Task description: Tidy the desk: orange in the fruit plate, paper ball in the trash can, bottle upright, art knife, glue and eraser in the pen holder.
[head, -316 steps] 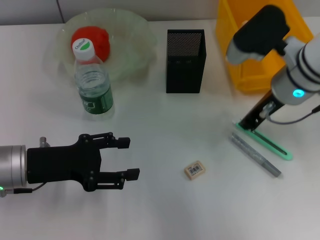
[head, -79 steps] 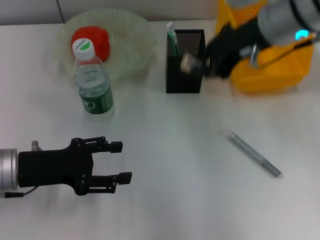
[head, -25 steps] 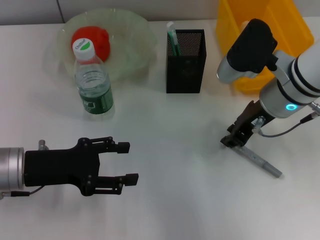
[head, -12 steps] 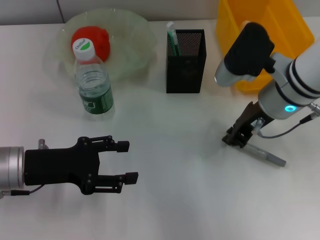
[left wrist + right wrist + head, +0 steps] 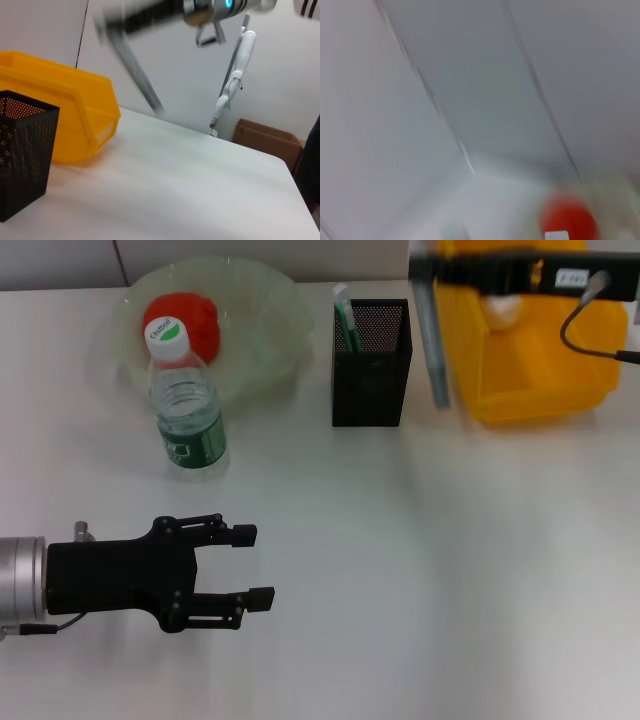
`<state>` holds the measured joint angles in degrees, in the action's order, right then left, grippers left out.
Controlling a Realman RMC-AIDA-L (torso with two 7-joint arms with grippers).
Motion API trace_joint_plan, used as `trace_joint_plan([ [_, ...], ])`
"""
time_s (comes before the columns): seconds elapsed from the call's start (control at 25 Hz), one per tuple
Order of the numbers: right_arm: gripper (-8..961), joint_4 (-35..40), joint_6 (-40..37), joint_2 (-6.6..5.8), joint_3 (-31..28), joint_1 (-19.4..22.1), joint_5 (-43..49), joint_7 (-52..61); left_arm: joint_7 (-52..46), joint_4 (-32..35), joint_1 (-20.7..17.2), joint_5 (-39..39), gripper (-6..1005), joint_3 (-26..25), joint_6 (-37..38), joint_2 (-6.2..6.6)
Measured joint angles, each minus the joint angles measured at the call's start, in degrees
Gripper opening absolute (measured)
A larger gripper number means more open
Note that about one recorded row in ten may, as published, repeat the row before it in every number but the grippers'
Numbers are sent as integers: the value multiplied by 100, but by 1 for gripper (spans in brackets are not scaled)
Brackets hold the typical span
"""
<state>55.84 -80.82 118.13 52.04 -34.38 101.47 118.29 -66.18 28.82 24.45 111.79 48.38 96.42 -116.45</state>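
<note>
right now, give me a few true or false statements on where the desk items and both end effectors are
1. The orange lies in the fruit plate. True.
2. The bottle lies on its side. False: it stands upright beside the fruit plate.
3. The right end effector holds a grey stick hanging between the pen holder and the trash can. True.
4. The left end effector grips the bottle. False: it is open and apart from it.
5. The pen holder is empty. False: a green-tipped item sticks out.
</note>
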Motion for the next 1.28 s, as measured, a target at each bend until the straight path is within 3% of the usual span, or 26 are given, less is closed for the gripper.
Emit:
trace_joint_plan([
  [0.04,147,-978,66,-26,-191,-66,-1035,-974,16,1,-5,0,793,-5,5,-1],
  [0.08,147,-978,66,-26,-191,-66,-1035,-974,20,1,-7,0,793,-5,14,0],
  [0.12,147,-1913,198,29,-257,-159,-2044,-2189,20,1,-7,-1,793,-4,17,0],
  [0.16,147,-1913,198,29,-257,-159,-2044,-2189,22,1,-5,-1,793,-2,21,-1],
  [0.24,148,-3167,406,158,-233,-410,-3249,-4207,37,1,25,-9,793,-7,31,-35],
  [0.28,148,-3167,406,158,-233,-410,-3249,-4207,37,1,25,-9,793,-7,31,-35],
  [0.44,148,-5004,817,179,-211,-1157,-4835,-6952,55,17,38,-8,793,-5,81,-61],
  [0.52,148,-5208,1181,179,-175,-1344,-4879,-7388,56,18,38,-2,793,-11,82,-62],
  [0.76,150,-5141,2263,179,438,-1524,-4616,-6769,74,19,-17,-31,793,-38,98,-22],
  [0.92,159,-4862,2208,168,836,-1272,-4616,-6302,75,23,-20,-38,793,-53,115,-6],
  [1.0,263,-4748,2112,153,972,-1166,-4616,-6085,64,48,-21,-42,793,-71,135,-3],
  [1.08,367,-3741,1236,-19,1512,-318,-4565,-4735,29,107,-28,-50,793,-212,275,24],
  [1.12,405,-3741,1236,-19,1512,-318,-4565,-4735,29,107,-28,-50,793,-212,275,24],
  [1.16,443,-3367,832,-105,1552,13,-4441,-4473,23,130,-29,-52,793,-368,406,73],
  [1.2,482,-2675,-29,-280,1561,606,-3975,-4128,19,151,-27,-53,793,-520,554,133],
  [1.24,520,-2675,-29,-280,1561,606,-3975,-4128,19,151,-27,-53,793,-520,554,133],
  [1.28,558,-2156,-865,-449,1479,1050,-3254,-3975,8,157,-15,-53,793,-614,737,235],
])
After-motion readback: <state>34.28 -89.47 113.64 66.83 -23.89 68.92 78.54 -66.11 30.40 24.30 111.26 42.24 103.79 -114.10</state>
